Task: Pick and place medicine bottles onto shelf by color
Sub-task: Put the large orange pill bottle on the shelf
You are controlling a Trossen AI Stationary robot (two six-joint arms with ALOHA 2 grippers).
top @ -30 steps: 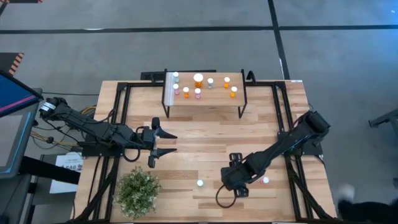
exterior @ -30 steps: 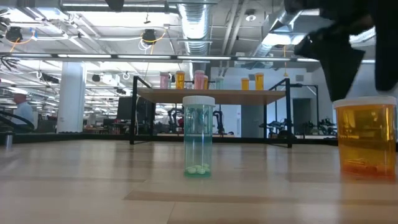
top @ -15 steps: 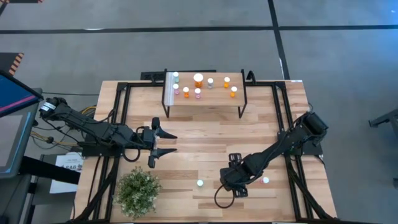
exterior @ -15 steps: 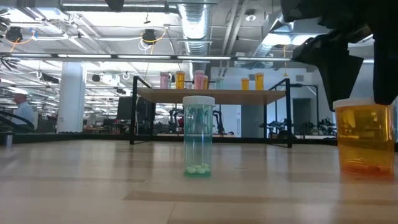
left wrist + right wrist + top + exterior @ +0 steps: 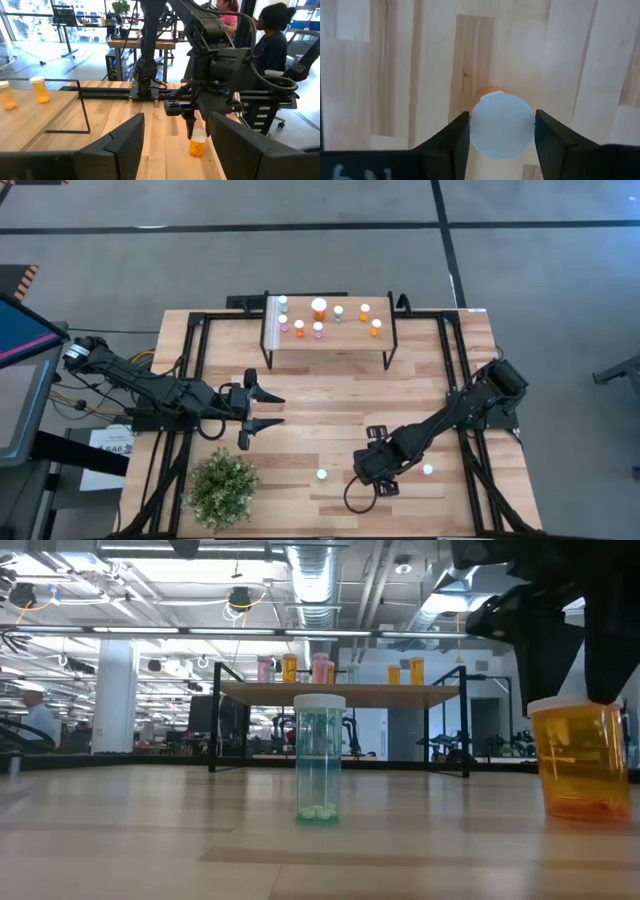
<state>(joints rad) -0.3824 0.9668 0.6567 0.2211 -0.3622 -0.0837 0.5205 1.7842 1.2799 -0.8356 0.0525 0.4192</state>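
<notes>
From above, the left gripper (image 5: 262, 410) hangs over the table's left middle, its two fingers spread with nothing between them, the arm stretched in low from the left edge. Just below it sits the bushy plant (image 5: 221, 487). The shelf (image 5: 328, 340) stands at the far middle, bottles lined on its top; mostly their white caps show here, while the low view gives their bodies: pink, orange and pale green. A blue-green bottle (image 5: 320, 758) stands alone on the table, pills at its bottom visible only at table height. To its right the right gripper (image 5: 380, 475) points straight down from a bent arm, hiding its target in the overhead view. The right wrist view shows the white cap (image 5: 502, 124) of the large orange bottle (image 5: 581, 758) pinched between both fingers; the low view shows that bottle leaning slightly. Another bottle (image 5: 427, 470) stands just right of it.
</notes>
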